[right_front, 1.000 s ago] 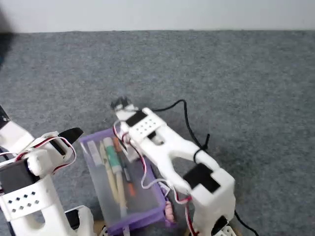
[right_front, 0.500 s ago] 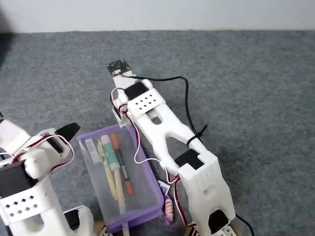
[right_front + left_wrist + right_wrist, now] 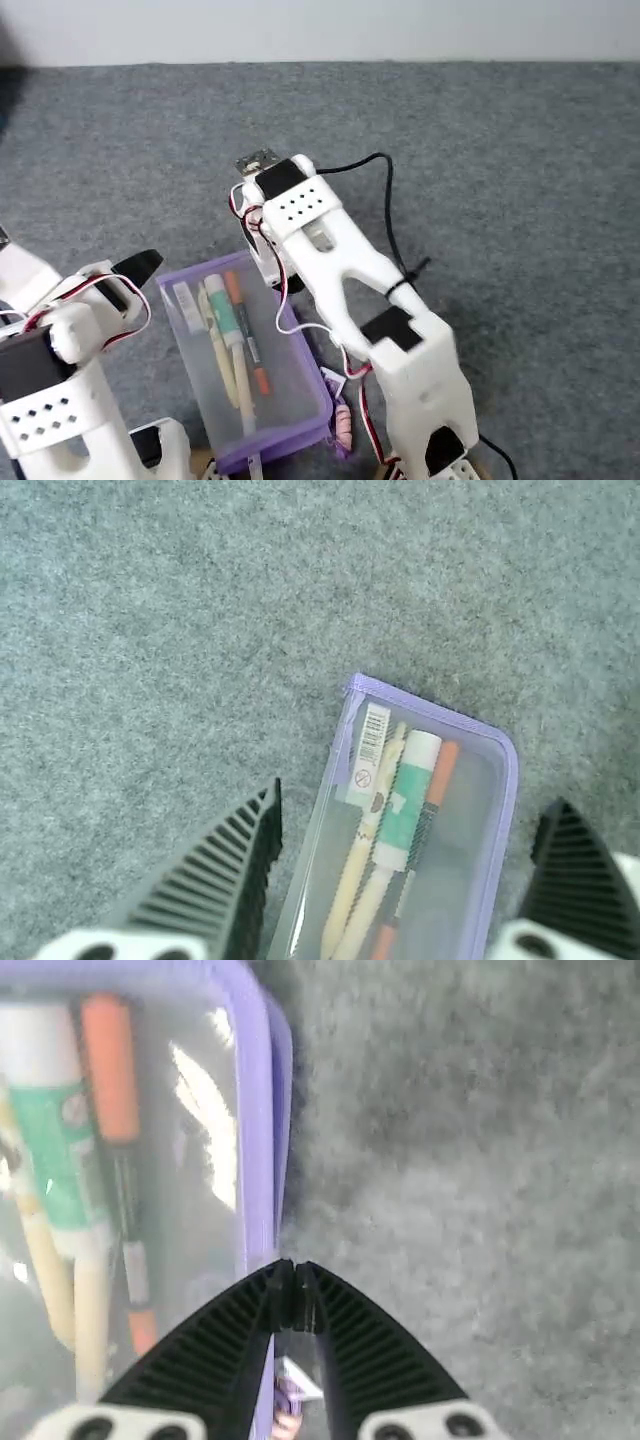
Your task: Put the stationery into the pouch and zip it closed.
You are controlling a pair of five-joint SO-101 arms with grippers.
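The clear pouch point(image 3: 250, 370) with purple trim lies on the grey carpet between the two arms. Inside it are pens and a green-and-white glue stick point(image 3: 405, 805). My left gripper point(image 3: 412, 800) hangs open above the pouch's far end, one black finger on each side. In the high view its dark fingertip point(image 3: 147, 266) shows left of the pouch. My right gripper point(image 3: 293, 1295) is shut, its tips pressed together over the purple zip edge point(image 3: 258, 1160) on the pouch's right side. I see nothing held between them. The right arm point(image 3: 330, 260) hides that gripper from above.
A pink charm point(image 3: 343, 425) and a small purple tag point(image 3: 292, 1385) hang at the pouch's near right corner. A black cable point(image 3: 385, 215) runs along the right arm. Bare grey carpet spreads to the back and right, up to a pale wall.
The right arm stretched toward the pouch's far end, then drew back a little. The pouch's right side still lies flat. The left arm has kept still.
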